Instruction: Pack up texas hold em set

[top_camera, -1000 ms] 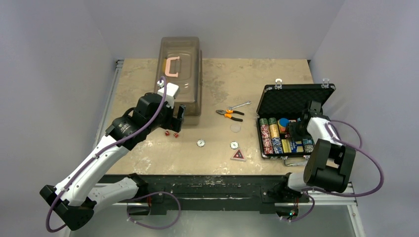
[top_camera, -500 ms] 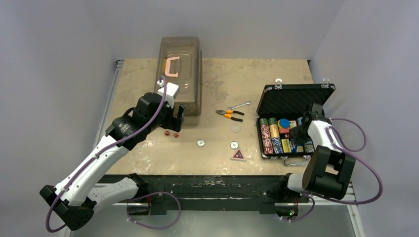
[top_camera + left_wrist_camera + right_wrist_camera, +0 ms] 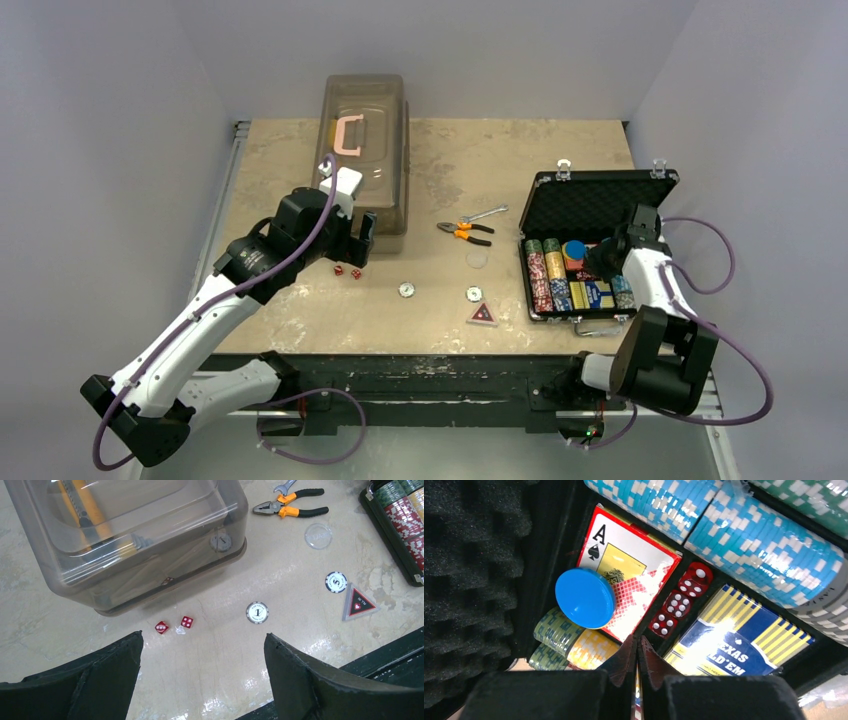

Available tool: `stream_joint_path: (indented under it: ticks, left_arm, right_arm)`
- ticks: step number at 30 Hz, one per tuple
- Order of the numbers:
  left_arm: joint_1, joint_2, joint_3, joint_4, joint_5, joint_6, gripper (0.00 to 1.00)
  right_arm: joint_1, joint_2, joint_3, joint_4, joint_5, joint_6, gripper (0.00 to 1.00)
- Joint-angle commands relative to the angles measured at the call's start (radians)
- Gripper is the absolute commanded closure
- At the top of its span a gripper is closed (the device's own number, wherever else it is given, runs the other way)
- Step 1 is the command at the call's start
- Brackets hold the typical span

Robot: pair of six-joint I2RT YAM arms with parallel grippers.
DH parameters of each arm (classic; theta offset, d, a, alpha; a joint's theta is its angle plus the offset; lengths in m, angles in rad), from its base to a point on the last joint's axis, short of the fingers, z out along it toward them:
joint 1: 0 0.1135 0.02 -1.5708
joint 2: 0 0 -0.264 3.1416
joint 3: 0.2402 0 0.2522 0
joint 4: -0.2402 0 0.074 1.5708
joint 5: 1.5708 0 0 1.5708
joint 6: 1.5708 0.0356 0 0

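- The black case [image 3: 590, 205] is set open at the right side of the desk [image 3: 430, 160]. Its foam-lined lid is tilted back, and poker chips [image 3: 545, 275] are stacked in rows in its tray.
- Inside the tray a blue card box [image 3: 739, 640], a row of red dice [image 3: 679, 600] and a red card pack [image 3: 634, 555] are seen, with a blue disc [image 3: 585, 598] resting on that pack.
- The right end effector [image 3: 638, 662] is held just above the tray, near the dice row. Its fingers are pressed together and nothing is gripped between them.
- The right arm is folded sharply, with the elbow kept at the near desk edge and the forearm raised toward the case.
- Two loose dice [image 3: 174, 625], two round buttons [image 3: 257, 612] and a red triangle token [image 3: 360, 601] are left on the desk, well apart from the case.
- The loose dice are found just ahead of the left end effector [image 3: 202, 645], untouched by it.
- The left end effector is spread wide and nothing is held in it.
- The left arm is stretched from its base at the near left, with the wrist angled down in front of the translucent brown box [image 3: 125, 530]. Pliers [image 3: 290, 509] and a wrench [image 3: 282, 486] are seen beyond the buttons.
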Motion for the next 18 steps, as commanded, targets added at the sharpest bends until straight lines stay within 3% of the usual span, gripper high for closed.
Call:
stream_joint_path:
  ticks: [1, 9, 18]
  left_arm:
    - [-0.005, -0.005, -0.006, 0.041, 0.015, 0.009, 0.13]
    - [-0.005, -0.005, -0.009, 0.043, 0.013, 0.01, 0.13]
    - [-0.005, -0.001, -0.009, 0.043, 0.02, 0.009, 0.13]
  right_arm:
    - [0.003, 0.03, -0.013, 0.064, -0.056, -0.029, 1.0]
    - [0.002, 0.101, -0.027, 0.083, 0.085, -0.058, 1.0]
    - [0.001, 0.073, -0.009, 0.056, 0.114, -0.096, 1.0]
